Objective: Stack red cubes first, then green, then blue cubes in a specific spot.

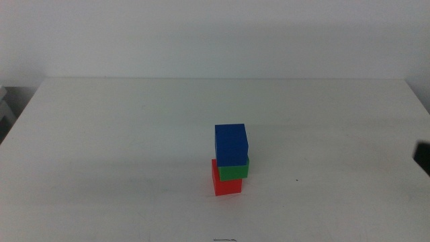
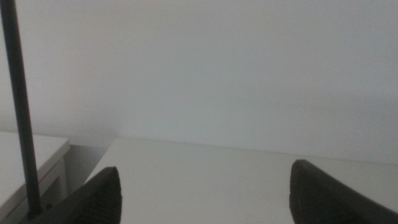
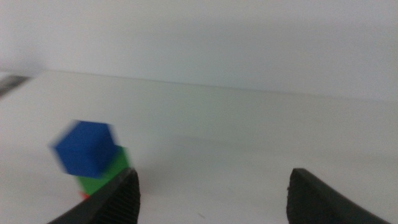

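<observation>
Three cubes stacked a little right of centre and below the middle of the middle view, on the white table [image 1: 101, 148]. At the bottom, the red cube [image 1: 226, 184], touching the tabletop. On it, the green cube [image 1: 234, 171], shifted slightly toward the right so that its edge overhangs the red one. On top, the blue cube [image 1: 231, 144], also turned a bit and not flush with the green one below.

No arm over the table in the middle view; only a dark piece [image 1: 423, 156] at the right edge of the frame, too little to identify.

In the right wrist view, the right gripper [image 3: 211, 186] with jaws spread wide, nothing between them. Same stack in the lower left of this frame, blurred: blue on top, green under it, only a thin trace of red at the very bottom beside the jaw.

In the left wrist view, the left gripper [image 2: 205, 190] also wide apart and holding nothing, above bare table. A thin dark pole [image 2: 18, 106] along the left edge of that frame.
</observation>
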Motion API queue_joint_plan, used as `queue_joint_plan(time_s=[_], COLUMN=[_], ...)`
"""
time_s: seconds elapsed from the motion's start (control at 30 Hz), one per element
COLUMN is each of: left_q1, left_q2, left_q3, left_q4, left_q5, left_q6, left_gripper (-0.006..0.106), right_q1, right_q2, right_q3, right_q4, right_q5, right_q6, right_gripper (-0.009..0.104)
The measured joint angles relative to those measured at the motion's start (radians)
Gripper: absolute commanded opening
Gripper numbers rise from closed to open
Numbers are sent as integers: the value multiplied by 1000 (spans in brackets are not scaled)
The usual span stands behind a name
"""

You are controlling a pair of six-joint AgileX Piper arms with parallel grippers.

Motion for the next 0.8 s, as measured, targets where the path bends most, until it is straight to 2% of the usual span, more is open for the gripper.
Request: queue_joint_plan(time_s=[0.4, 0.57, 0.8], left_q1=[10, 10, 10], left_q2=[-67, -67, -67], left_q3=[199, 227, 227], left_q4=[-8, -8, -1], left_q5=[-65, -95, -95], left_q6=[0, 0, 0], left_gripper=[91, 91, 91], right_q1=[-404, -442, -445], right_q2=[-480, -514, -514], right_q3=[427, 514, 531], right_q4=[12, 18, 18], right_q5=[-24, -52, -74], right_q6=[0, 0, 0], right_gripper=[60, 60, 60])
